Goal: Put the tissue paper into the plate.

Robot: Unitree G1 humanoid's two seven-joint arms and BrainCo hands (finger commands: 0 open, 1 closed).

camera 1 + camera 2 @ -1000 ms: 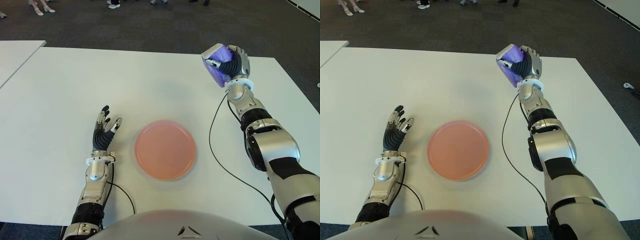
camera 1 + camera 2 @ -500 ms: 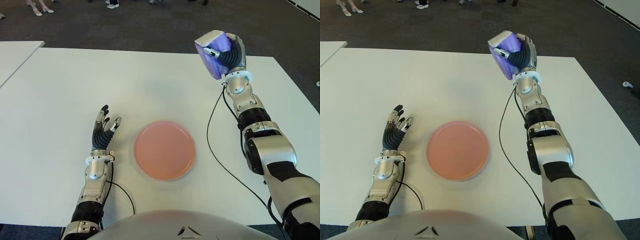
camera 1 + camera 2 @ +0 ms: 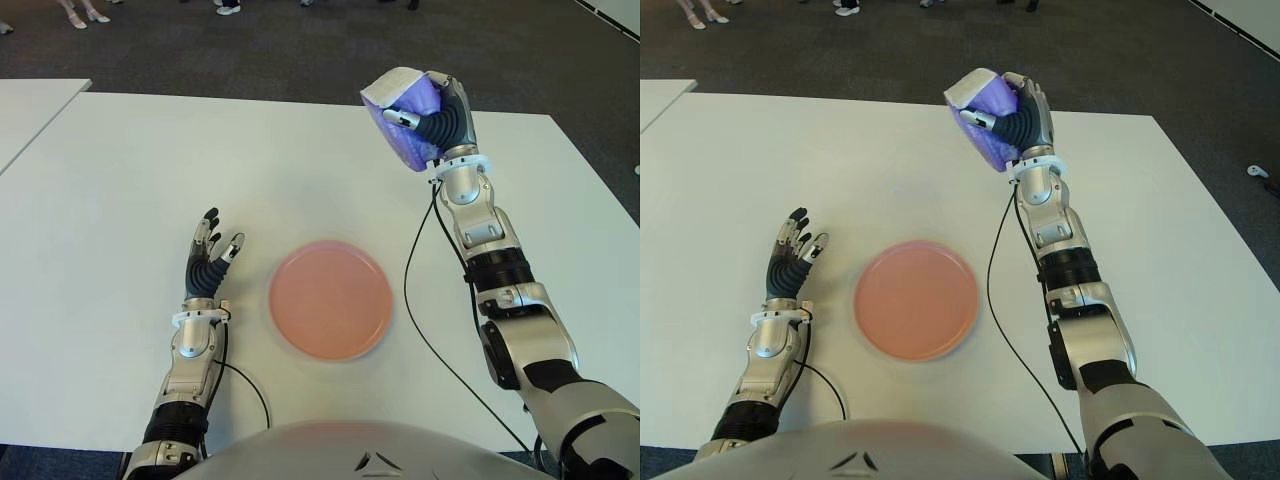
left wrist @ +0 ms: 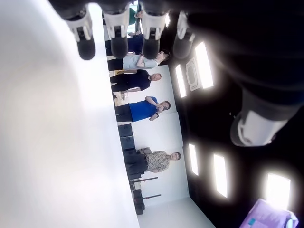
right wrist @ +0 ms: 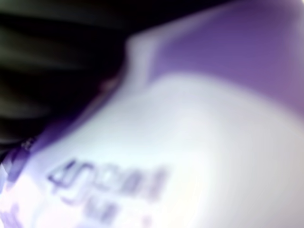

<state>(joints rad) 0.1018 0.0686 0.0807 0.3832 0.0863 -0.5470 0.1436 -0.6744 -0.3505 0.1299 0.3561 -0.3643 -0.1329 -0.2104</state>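
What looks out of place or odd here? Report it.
Nothing stands out. The right hand grips the tissue pack in the air over the table's far side, the pink plate sits empty and flat, and the left hand shows open left of the plate.

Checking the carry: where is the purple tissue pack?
In the right robot hand, the purple plastic tissue pack is raised, beyond and right of the round pink plate.
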